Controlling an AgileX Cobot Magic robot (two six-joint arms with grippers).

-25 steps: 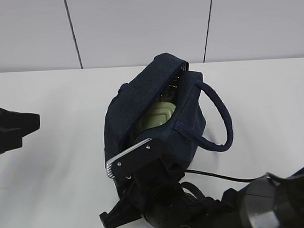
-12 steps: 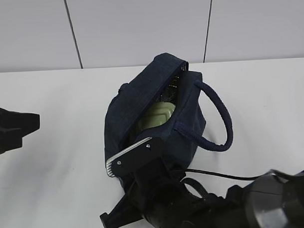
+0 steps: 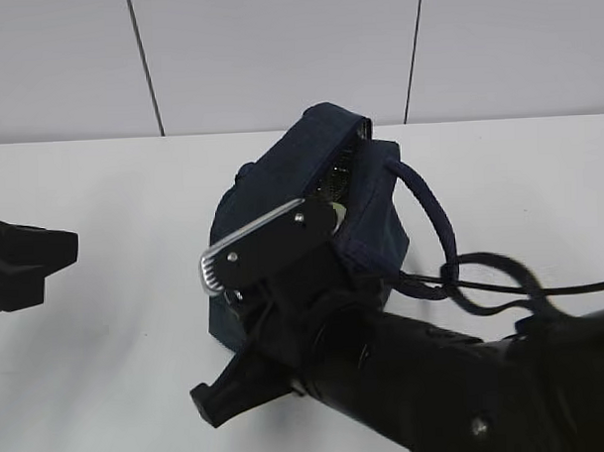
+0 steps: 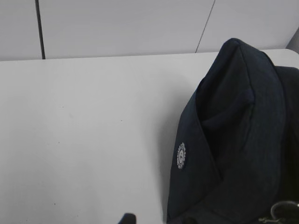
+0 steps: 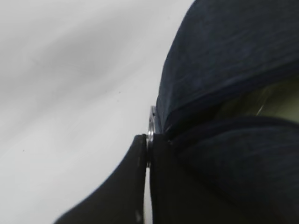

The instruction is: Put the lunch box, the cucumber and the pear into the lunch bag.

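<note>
The navy lunch bag stands mid-table, and its side with a round badge fills the right of the left wrist view. My right gripper is shut on the zipper's metal ring pull at the near end of the bag. Through the slit of the opening shows a pale green patch, the lunch box. In the exterior view my right arm covers that opening. My left gripper stands open at the left edge, apart from the bag, holding nothing. The cucumber and the pear are out of view.
The bag's padded loop handle sticks out to the right, with my arm's black cable looping past it. The white table runs back to a grey panelled wall.
My right gripper has shut on the ring pull and moved with it mostly straight up. The opening has narrowed, and the arm now hides the lunch box.
</note>
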